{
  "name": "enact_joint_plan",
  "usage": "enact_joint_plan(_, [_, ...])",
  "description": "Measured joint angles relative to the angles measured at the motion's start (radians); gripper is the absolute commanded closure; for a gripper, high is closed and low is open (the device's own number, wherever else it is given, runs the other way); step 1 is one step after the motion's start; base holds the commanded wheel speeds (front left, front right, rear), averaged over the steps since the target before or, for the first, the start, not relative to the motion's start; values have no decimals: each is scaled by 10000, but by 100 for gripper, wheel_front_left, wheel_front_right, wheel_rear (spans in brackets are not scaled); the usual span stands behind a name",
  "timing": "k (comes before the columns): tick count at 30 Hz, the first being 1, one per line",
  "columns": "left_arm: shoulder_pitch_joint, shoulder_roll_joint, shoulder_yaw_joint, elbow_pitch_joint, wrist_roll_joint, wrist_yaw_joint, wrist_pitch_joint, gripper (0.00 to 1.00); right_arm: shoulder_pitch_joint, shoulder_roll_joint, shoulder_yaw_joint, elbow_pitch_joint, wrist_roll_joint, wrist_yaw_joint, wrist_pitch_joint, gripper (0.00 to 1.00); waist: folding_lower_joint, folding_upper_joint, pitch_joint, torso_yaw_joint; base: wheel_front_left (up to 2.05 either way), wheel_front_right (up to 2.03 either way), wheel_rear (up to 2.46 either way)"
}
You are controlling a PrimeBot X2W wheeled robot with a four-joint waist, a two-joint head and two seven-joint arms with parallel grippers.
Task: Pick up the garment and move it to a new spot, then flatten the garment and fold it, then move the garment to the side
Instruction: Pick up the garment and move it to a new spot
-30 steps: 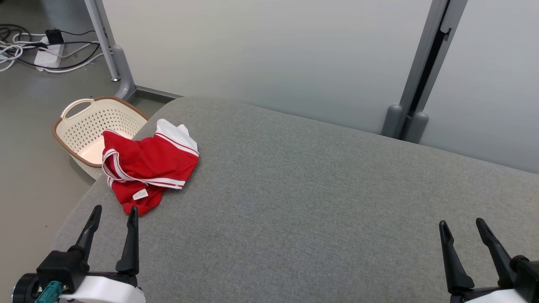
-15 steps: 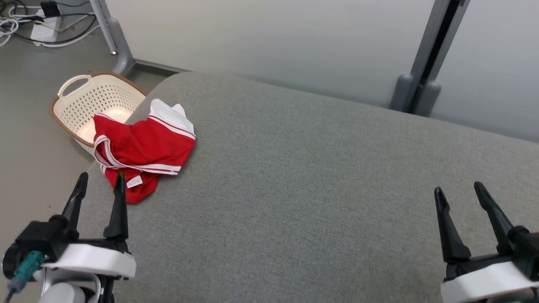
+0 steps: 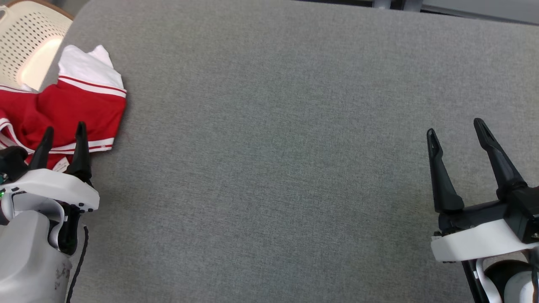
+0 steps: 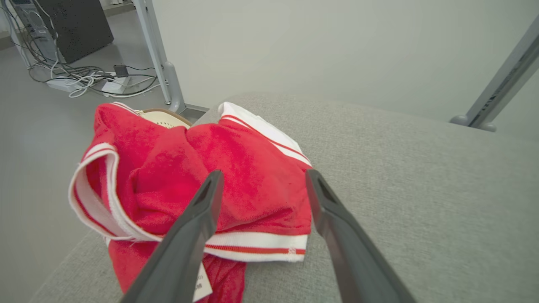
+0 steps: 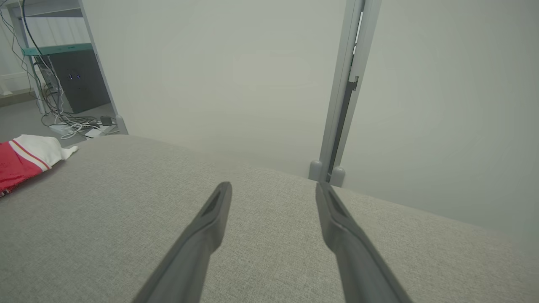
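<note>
Garment (image 3: 80, 105), red with white trim, is seen from the head crumpled at the grey table's (image 3: 273, 126) left edge, by a basket (image 3: 25, 38). The left gripper (image 3: 63, 134) is spread open over its near hem, and the right gripper (image 3: 457, 126) is open over bare table. From the left wrist, a label (image 4: 202, 286) is revealed. From the right wrist, the garment is seen far left, well apart.

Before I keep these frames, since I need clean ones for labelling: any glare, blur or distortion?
Head view: sharp and evenly lit, with a bright patch inside the laundry basket and a faint shadow beside the left tool. Left wrist view: wide-angle stretch; that tool's near fingers are soft, the red garment crisp. Right wrist view: hazy, with the pale wall washed out and the right tool soft.
</note>
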Motion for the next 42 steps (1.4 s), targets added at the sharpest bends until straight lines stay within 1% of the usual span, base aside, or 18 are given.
enact_joint_plan(4, [-926, -10, -784, 1569, -278, -77, -6, 0, -296, -2, 136, -56, -155, 0, 73, 0, 0, 0, 698, -249, 0, 0, 0])
enact_joint_plan(7, [-1313, 48, -1561, 2232, -650, -79, 128, 0, -423, 0, 138, -59, -171, 0, 77, 0, 0, 0, 1019, -409, 0, 0, 0])
enact_joint_plan(9, [-1510, 184, -1797, 2529, -1087, -84, 123, 0, -514, -2, 123, -50, -178, 0, 27, 0, 0, 0, 1143, -509, 0, 0, 0])
enact_joint_plan(10, [-1586, 295, -1965, 2635, -1191, -84, 123, 4, -576, -4, 130, -29, -182, 0, -19, 0, 0, 0, 1175, -559, 0, 0, 0])
enact_joint_plan(11, [-1629, 395, -2144, 2713, -1275, -84, 119, 56, -589, -2, 113, -6, -148, 0, -46, 0, 0, 0, 1191, -592, 0, 0, 0])
enact_joint_plan(12, [-1677, 451, -2299, 2798, -1377, -84, 94, 100, -591, -4, 90, 17, -121, 0, -82, 0, 0, 0, 1202, -596, 0, 0, 0])
enact_joint_plan(16, [-1837, 780, -2654, 2901, -1467, -84, 21, 100, -593, -2, -10, 192, -59, 0, -201, 0, 0, 0, 1103, -543, 0, 0, 0])
enact_joint_plan(17, [-1858, 834, -2579, 2823, -1446, -84, 13, 100, -587, -2, -59, 238, -33, 0, -234, 0, 0, 0, 1041, -523, 0, 0, 0])
enact_joint_plan(22, [-1541, 1152, -1277, 1206, -593, -67, 0, 100, -370, -4, -213, 512, 211, 0, -483, 0, 0, 0, 491, -419, 0, 0, 0])
enact_joint_plan(27, [-222, 972, 31, -838, 520, 15, -8, 100, -35, -2, -332, 821, 604, 0, -729, 0, 0, 0, -284, -379, 0, 0, 0])
enact_joint_plan(28, [-222, 972, 31, -838, 520, 15, -8, 100, -35, -2, -332, 821, 604, 0, -729, 0, 0, 0, -284, -379, 0, 0, 0])
enact_joint_plan(29, [47, 899, 238, -1246, 675, 15, -6, 100, 53, -6, -336, 872, 667, 0, -765, 0, 0, 0, -449, -379, 0, 0, 0])
enact_joint_plan(30, [651, 723, 608, -2061, 955, 13, -6, 100, 198, -4, -326, 968, 813, 0, -836, 0, 0, 0, -780, -394, 0, 0, 0])
enact_joint_plan(31, [651, 723, 608, -2061, 955, 13, -6, 100, 198, -4, -326, 968, 813, 0, -836, 0, 0, 0, -780, -394, 0, 0, 0])
enact_joint_plan(34, [1612, 508, 874, -3225, 1415, 15, -8, 100, 444, -4, -276, 1122, 1074, 0, -961, 0, 0, 0, -1257, -466, 0, 0, 0])
enact_joint_plan(36, [2259, 345, 857, -3944, 1674, 35, -8, 100, 638, -4, -261, 1206, 1187, 0, -1028, 0, 0, 0, -1570, -550, 0, 0, 0])
enact_joint_plan(39, [3118, 167, 593, -4911, 1996, 104, -8, 100, 910, -6, -217, 1304, 1417, 0, -1093, 0, 0, 0, -1986, -741, 0, 0, 0])
enact_joint_plan(42, [3795, 31, 217, -5683, 2144, 150, 150, 100, 1100, -6, -148, 1356, 1609, 0, -1174, 0, 0, 0, -2246, -1090, 0, 0, 0])
